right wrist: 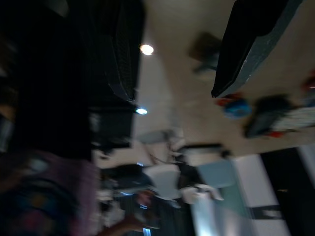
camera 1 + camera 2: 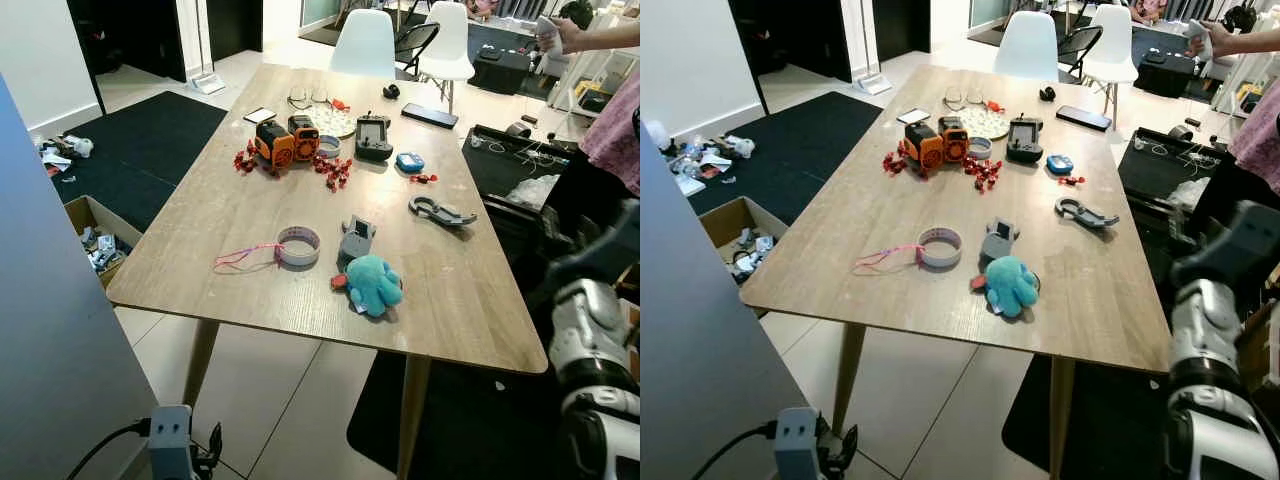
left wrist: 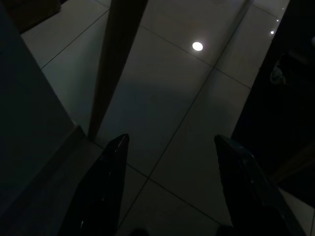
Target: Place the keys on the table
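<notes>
The nearest thing to keys is a grey fob [image 2: 356, 238] lying on the tabletop [image 2: 230, 215], close to the front edge and touching a teal plush octopus [image 2: 374, 284] (whether real keys hang on it is too small to tell). Just to its left lies a roll of tape [image 2: 298, 246] with a pink cord [image 2: 243, 257] trailing from it. Further right is a grey carabiner [image 2: 441, 211], well apart from the fob. Toward the middle of the tabletop sit two orange-and-black gadgets [image 2: 286, 141] with red bits scattered around them, a black handheld device [image 2: 373, 137] and a small blue case [image 2: 409, 162].

The left end effector [image 3: 170, 187] hangs low over the floor tiles beside a table leg [image 3: 115, 59], fingers spread apart and holding nothing. The right arm [image 2: 600, 350] is raised at the tabletop's right side; its wrist view is badly blurred, so I cannot tell whether the right end effector [image 1: 197, 54] is open or closed.

A person's hand [image 2: 568, 33] shows at the far right, and two white chairs [image 2: 364, 42] stand beyond the tabletop.
</notes>
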Available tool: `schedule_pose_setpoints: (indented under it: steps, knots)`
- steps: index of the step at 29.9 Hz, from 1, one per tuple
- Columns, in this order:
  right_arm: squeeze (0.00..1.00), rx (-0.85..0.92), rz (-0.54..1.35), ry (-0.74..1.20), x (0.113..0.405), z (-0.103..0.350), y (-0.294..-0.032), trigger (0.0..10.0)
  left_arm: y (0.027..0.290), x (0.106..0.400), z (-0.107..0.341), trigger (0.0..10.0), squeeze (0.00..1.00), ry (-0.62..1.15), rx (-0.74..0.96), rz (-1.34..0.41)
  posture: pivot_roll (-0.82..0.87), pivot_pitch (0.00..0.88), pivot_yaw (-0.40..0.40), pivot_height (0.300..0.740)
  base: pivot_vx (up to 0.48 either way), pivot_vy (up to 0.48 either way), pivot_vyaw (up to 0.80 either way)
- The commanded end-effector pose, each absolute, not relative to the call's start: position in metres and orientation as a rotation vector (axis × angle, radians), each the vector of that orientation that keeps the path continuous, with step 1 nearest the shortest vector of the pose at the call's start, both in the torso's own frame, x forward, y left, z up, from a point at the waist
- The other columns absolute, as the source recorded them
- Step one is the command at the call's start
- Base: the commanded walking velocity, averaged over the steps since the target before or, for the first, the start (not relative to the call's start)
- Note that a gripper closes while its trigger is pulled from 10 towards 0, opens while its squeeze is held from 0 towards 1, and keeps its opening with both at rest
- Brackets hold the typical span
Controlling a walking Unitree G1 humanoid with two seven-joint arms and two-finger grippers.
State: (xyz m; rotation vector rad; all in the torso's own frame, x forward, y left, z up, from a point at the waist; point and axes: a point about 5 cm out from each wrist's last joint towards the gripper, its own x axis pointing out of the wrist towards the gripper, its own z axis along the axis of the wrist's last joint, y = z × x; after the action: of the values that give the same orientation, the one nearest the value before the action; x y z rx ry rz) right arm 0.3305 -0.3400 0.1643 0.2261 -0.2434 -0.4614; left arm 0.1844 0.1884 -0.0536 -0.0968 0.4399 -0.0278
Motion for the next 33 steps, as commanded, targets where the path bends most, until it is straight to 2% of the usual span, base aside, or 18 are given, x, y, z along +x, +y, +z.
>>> schedule_pose_setpoints:
  steps: [1,3,5,7,8,10,12,13,14,16,20,21,24,25,28,30,33]
  knots:
    - [0.0,0.263,-0.563,-0.222,0.319,0.153,-0.354,10.0,0.187,0.178,-0.057,10.0,0.0,0.457,-0.106,-0.028,0.07,0.049,-0.08,0.74,0.0,0.0,0.0]
    - [0.0,0.299,-0.665,-0.195,0.305,0.14,-0.367,10.0,0.187,0.178,-0.057,10.0,0.0,0.458,-0.106,-0.029,0.07,0.047,-0.079,0.74,0.0,0.0,0.0]
    - [0.0,0.299,-0.665,-0.195,0.305,0.14,-0.367,10.0,0.187,0.178,-0.057,10.0,0.0,0.458,-0.106,-0.029,0.07,0.047,-0.079,0.74,0.0,0.0,0.0]
    - [0.0,0.359,-0.797,-0.119,0.28,0.112,-0.383,10.0,0.187,0.177,-0.058,10.0,0.0,0.46,-0.105,-0.029,0.07,0.046,-0.079,0.74,0.0,0.0,0.0]
    - [0.0,0.359,-0.797,-0.119,0.28,0.112,-0.383,10.0,0.187,0.177,-0.058,10.0,0.0,0.46,-0.105,-0.029,0.07,0.046,-0.079,0.74,0.0,0.0,0.0]
    - [0.0,0.399,-0.888,-0.033,0.257,0.086,-0.389,10.0,0.187,0.177,-0.058,10.0,0.0,0.462,-0.104,-0.03,0.07,0.047,-0.08,0.74,0.0,0.0,0.0]
    - [0.0,0.406,-0.914,0.003,0.248,0.076,-0.39,10.0,0.187,0.177,-0.058,10.0,0.0,0.462,-0.103,-0.03,0.07,0.047,-0.08,0.74,0.0,0.0,0.0]
    - [0.0,0.388,-0.937,0.089,0.233,0.054,-0.386,10.0,0.188,0.177,-0.058,10.0,0.0,0.462,-0.104,-0.028,0.08,0.048,-0.083,0.74,0.0,0.0,0.0]
    - [0.0,0.388,-0.937,0.089,0.233,0.054,-0.386,10.0,0.188,0.177,-0.058,10.0,0.0,0.462,-0.104,-0.028,0.08,0.048,-0.083,0.74,0.0,0.0,0.0]
    - [0.0,0.35,-0.922,0.216,0.215,0.026,-0.374,10.0,0.188,0.177,-0.057,10.0,0.0,0.462,-0.105,-0.026,0.08,0.05,-0.083,0.74,0.0,0.0,0.0]
    - [0.0,0.344,-0.918,0.237,0.212,0.022,-0.372,10.0,0.188,0.177,-0.057,10.0,0.0,0.462,-0.106,-0.025,0.08,0.05,-0.083,0.74,0.0,0.0,0.0]
    - [0.0,0.336,-0.904,0.275,0.209,0.014,-0.367,10.0,0.188,0.177,-0.057,10.0,0.0,0.462,-0.106,-0.025,0.08,0.051,-0.084,0.74,0.0,0.0,0.0]
    - [0.0,0.296,-0.746,0.496,0.198,-0.022,-0.331,10.0,0.188,0.177,-0.058,10.0,0.0,0.465,-0.107,-0.023,0.08,0.057,-0.082,0.74,0.0,0.0,0.0]
    - [0.0,0.296,-0.746,0.496,0.198,-0.022,-0.331,10.0,0.188,0.177,-0.058,10.0,0.0,0.465,-0.107,-0.023,0.08,0.057,-0.082,0.74,0.0,0.0,0.0]
    - [0.0,0.187,-0.514,0.686,0.191,-0.048,-0.292,10.0,0.187,0.177,-0.058,10.0,0.0,0.466,-0.108,-0.024,0.08,0.059,-0.084,0.74,0.0,0.0,0.0]
    - [0.0,0.147,-0.448,0.717,0.19,-0.053,-0.282,10.0,0.186,0.177,-0.058,10.0,0.0,0.466,-0.109,-0.023,0.08,0.06,-0.085,0.74,0.0,0.0,0.0]
    - [0.0,0.068,-0.256,0.759,0.194,-0.062,-0.249,10.0,0.187,0.177,-0.058,10.0,0.0,0.471,-0.106,-0.021,0.08,0.061,-0.084,0.74,0.0,0.0,0.0]
